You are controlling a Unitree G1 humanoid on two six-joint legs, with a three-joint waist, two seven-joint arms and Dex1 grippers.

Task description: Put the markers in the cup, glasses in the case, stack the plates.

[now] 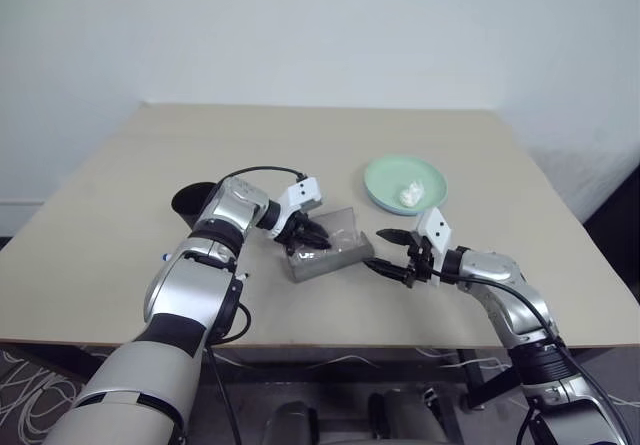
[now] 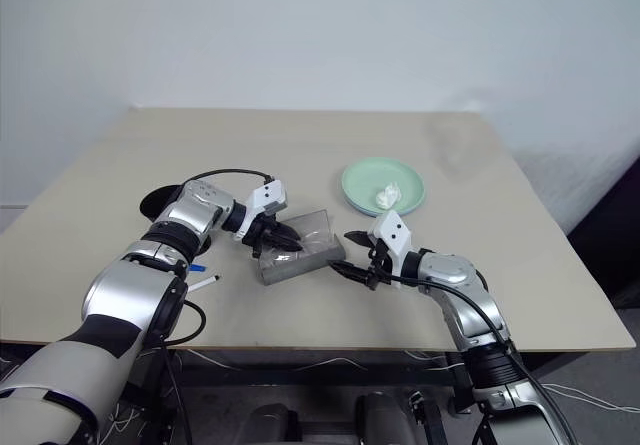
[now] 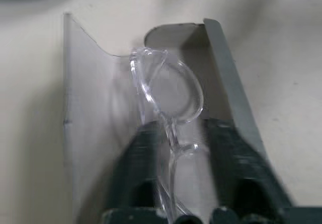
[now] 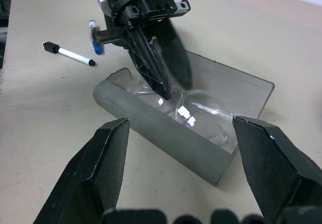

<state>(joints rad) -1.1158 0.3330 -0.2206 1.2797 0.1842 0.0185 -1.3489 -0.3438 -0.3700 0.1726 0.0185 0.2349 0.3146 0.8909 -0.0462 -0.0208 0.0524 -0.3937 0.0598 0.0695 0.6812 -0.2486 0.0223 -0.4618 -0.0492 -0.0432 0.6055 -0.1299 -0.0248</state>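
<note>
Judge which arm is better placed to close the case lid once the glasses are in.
Right, probably. The right gripper stands open just beside the case, free. The left gripper is inside the case, its fingers either side of the glasses.

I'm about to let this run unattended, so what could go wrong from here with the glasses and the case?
1. The glasses lie in the open case with the left gripper straddling their bridge; lifting out could snag the frame and drag them back out.
2. The lid stands open; if the right gripper, open and close to the case, pushes it, the case may slide instead of closing.
3. Closing too soon could pinch the left gripper.
</note>
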